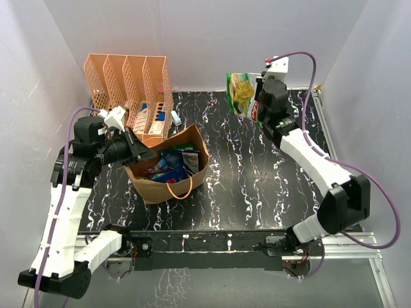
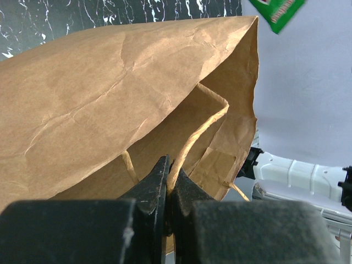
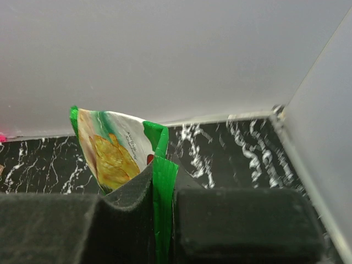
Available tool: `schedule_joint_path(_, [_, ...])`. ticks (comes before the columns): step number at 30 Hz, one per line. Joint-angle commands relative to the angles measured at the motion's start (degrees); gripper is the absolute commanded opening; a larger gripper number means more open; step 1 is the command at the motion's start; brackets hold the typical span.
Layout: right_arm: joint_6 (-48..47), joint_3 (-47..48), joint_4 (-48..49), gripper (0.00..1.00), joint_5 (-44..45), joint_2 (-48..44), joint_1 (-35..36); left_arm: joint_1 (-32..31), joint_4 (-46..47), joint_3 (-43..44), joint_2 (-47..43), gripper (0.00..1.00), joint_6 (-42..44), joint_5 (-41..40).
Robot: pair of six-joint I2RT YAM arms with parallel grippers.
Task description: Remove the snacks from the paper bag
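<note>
Two arms reach over a black marbled table (image 1: 244,186). The left gripper (image 1: 138,153) is clamped on a handle of the brown paper bag (image 1: 164,187), which stands open left of centre with blue and teal snack packets (image 1: 172,163) inside. The right gripper (image 1: 257,106) pinches a green snack bag (image 1: 241,93), held up near the back wall. An orange file organizer (image 1: 128,77) stands just behind the paper bag, close to the left gripper.
</note>
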Motion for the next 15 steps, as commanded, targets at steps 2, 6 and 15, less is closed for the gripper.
schedule_joint_path(2, [29.64, 7.76, -3.73, 0.07, -10.19, 7.19, -7.18, -0.02, -1.16, 1.89, 0.19, 0.0, 3.06, 2.38])
schedule_joint_path(6, [48.47, 11.32, -2.62, 0.07, -15.59, 13.79, -12.63, -0.05, -0.7, 1.12, 0.1, 0.0, 3.56, 2.2])
schedule_joint_path(15, [67.4, -0.78, 1.48, 0.07, -19.5, 18.35, -24.44, 0.02, -2.87, 2.38, -2.01, 0.0, 3.28, -0.75])
